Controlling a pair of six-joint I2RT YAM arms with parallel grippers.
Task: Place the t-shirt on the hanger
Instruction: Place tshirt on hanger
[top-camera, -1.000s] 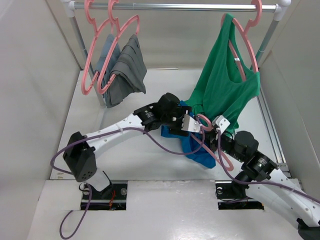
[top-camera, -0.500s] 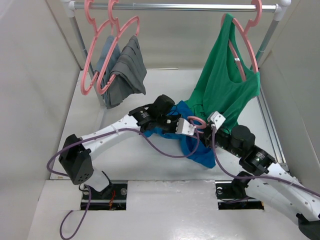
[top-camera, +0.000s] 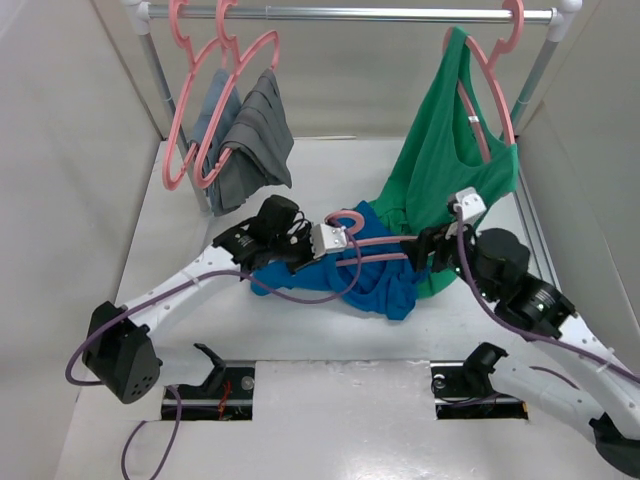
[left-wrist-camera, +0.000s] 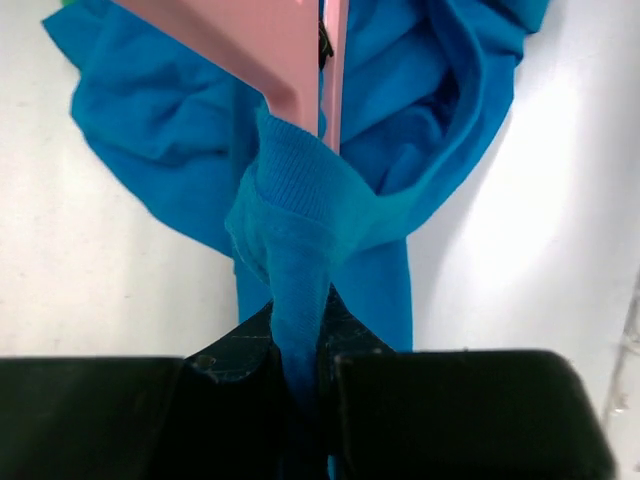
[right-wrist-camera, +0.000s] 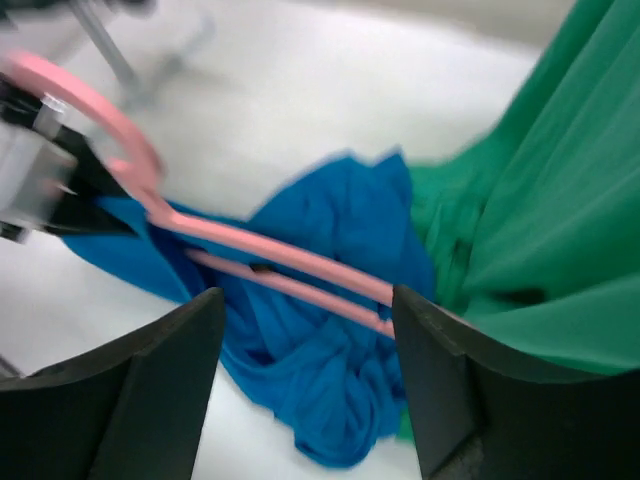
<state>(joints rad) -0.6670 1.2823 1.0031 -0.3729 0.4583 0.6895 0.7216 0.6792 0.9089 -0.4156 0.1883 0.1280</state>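
The bright blue t-shirt (top-camera: 375, 280) lies crumpled on the white table, mid-frame in the top view. The pink hanger (top-camera: 375, 243) lies across it, its hook (top-camera: 346, 217) by my left gripper (top-camera: 322, 243). In the left wrist view, that gripper (left-wrist-camera: 298, 335) is shut on the t-shirt's (left-wrist-camera: 160, 110) ribbed collar (left-wrist-camera: 300, 200), which wraps the hanger's (left-wrist-camera: 270, 45) end. My right gripper (top-camera: 425, 247) stands open at the hanger's other end. The right wrist view shows the hanger's (right-wrist-camera: 270, 255) two bars and the t-shirt (right-wrist-camera: 330, 400) ahead of its gripper (right-wrist-camera: 310, 335), with nothing gripped.
A metal rail (top-camera: 350, 14) crosses the back. A green tank top (top-camera: 450, 160) hangs from it on a pink hanger at right, draping down beside my right gripper. Grey garments (top-camera: 245, 130) hang on pink hangers at left. White walls close both sides.
My left gripper shut on the t-shirt's collar and pulled it left along the hanger. My right gripper opened, let go of the hanger and rose.
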